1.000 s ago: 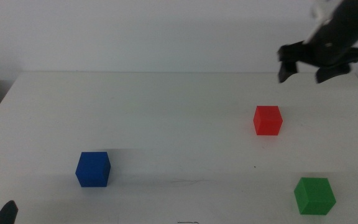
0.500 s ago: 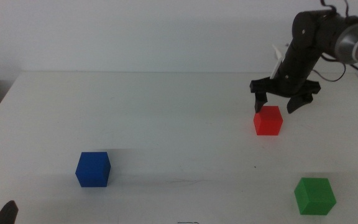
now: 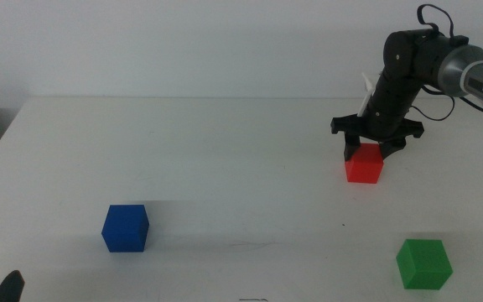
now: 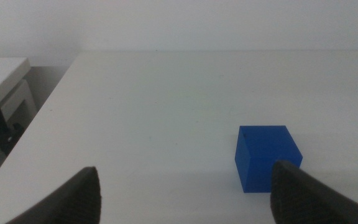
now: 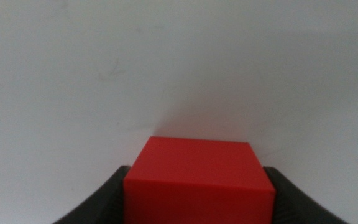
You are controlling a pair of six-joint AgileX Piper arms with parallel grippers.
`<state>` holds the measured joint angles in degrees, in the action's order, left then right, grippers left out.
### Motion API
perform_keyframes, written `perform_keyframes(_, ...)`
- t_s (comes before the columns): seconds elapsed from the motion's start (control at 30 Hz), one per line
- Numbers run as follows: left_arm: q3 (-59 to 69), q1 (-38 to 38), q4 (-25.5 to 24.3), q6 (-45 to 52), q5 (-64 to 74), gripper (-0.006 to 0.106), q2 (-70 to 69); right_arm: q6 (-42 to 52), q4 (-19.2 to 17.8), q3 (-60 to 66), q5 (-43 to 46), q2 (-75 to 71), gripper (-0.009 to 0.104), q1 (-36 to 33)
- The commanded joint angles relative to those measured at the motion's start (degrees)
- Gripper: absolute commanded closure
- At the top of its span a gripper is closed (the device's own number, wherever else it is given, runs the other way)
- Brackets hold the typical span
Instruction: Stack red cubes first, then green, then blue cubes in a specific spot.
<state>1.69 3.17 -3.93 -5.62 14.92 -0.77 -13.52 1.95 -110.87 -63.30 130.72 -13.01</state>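
Since a second ago, my right gripper [image 3: 367, 151] has come down from the far right corner and is now straddling the red cube [image 3: 364, 163], which is sitting where it was.

From the middle view, I am holding the right jaws spread, one on each side of the cube's top; whether they are touching it I cannot tell from here. I am counting three cubes on the white table [image 3: 225, 151]: one red at the right rear, one green cube [image 3: 423, 263] near the front right, well apart from it, and one blue cube [image 3: 125, 227] at the front left. My left gripper [image 3: 7, 289] is waiting at the bottom left corner.

Through the left wrist view, my left gripper [image 4: 185, 193] is standing wide open, holding nothing, with the blue cube [image 4: 267, 158] just ahead, beside one jaw.

Through the right wrist view, the red cube [image 5: 197, 180] is filling the gap of my right gripper [image 5: 197, 202], a dark jaw close against each side.
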Motion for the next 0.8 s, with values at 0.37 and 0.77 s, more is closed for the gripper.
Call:
perform_keyframes(0.37, -0.2, 0.0, 0.2, -0.2, -4.8, 0.007, -1.2, -14.4, -4.7, 10.2, 0.2, -17.9, 0.096, -12.0)
perform_keyframes(0.77, -0.2, 0.0, 0.2, -0.2, -4.8, 0.007, -1.2, -27.7, -5.5, 9.5, 4.3, -15.5, 0.096, -25.7)
